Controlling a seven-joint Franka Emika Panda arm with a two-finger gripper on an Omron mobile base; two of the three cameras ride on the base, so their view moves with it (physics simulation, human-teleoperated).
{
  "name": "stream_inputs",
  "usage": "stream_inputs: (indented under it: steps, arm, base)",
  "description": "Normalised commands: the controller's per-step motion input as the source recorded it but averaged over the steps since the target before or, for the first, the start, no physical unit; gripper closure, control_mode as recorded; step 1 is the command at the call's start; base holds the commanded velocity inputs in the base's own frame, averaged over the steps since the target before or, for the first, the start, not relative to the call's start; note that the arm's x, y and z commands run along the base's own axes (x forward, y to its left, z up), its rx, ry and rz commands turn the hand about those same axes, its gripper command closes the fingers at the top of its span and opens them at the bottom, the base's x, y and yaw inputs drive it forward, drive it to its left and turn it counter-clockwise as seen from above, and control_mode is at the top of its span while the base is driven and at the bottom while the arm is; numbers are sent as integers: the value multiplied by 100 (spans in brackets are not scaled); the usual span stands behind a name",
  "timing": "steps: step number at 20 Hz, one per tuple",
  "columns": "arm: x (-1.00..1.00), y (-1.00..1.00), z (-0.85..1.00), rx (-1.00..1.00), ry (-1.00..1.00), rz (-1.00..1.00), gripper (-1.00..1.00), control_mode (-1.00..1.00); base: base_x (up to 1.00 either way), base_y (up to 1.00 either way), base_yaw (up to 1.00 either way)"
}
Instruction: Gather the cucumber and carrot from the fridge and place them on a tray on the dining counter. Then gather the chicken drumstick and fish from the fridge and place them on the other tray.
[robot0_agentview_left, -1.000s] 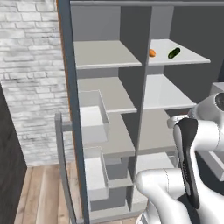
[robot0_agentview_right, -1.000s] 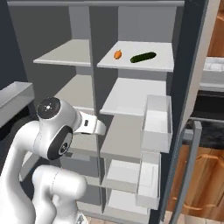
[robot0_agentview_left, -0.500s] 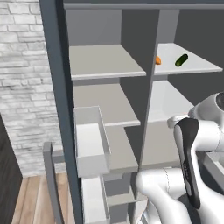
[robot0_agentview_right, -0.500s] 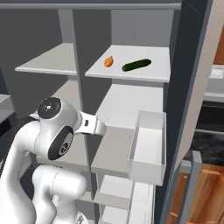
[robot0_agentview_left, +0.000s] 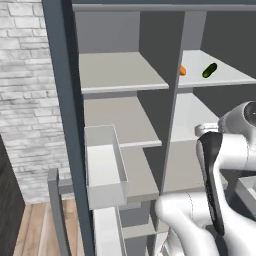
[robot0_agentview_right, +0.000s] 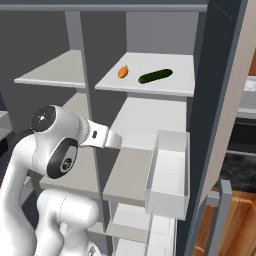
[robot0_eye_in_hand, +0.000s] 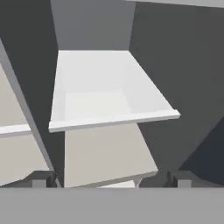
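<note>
On the top right shelf of the open fridge lie the orange carrot (robot0_agentview_left: 183, 70) (robot0_agentview_right: 123, 72) and, to its right, the dark green cucumber (robot0_agentview_left: 209, 70) (robot0_agentview_right: 155, 76). My gripper (robot0_eye_in_hand: 113, 181) is open and holds nothing, its two dark fingertips (robot0_eye_in_hand: 43, 179) set wide apart. It points into the fridge's right column, at a white shelf (robot0_eye_in_hand: 109, 119) well below the vegetables. My white arm (robot0_agentview_right: 60, 145) stands folded in front of the lower shelves. The chicken drumstick, the fish, the trays and the dining counter are out of view.
A grey centre divider (robot0_agentview_left: 172, 120) splits the fridge into two columns of mostly bare shelves. White door bins (robot0_agentview_left: 105, 170) (robot0_agentview_right: 170, 175) jut out from the open doors on both sides. A brick wall (robot0_agentview_left: 25, 100) stands to the left.
The whole picture has shifted and the fridge looms larger, so the base has driven closer. The arm has shifted slightly and the gripper stays open.
</note>
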Motion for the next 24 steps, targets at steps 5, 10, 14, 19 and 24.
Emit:
stream_inputs:
  steps: [5,10,14,19,24]
  arm:
    - [0,-41,77,-5,-8,-26,-100,-100]
    - [4,-42,65,-4,-6,-23,-100,-100]
    - [13,-13,63,9,-1,-9,-100,-100]
    - [34,-1,44,15,-1,-8,-100,-100]
    - [68,-2,0,16,-6,-1,-100,-100]
  base:
    - [0,0,0]
    - [0,0,0]
    - [0,0,0]
    - [0,0,0]
    - [0,0,0]
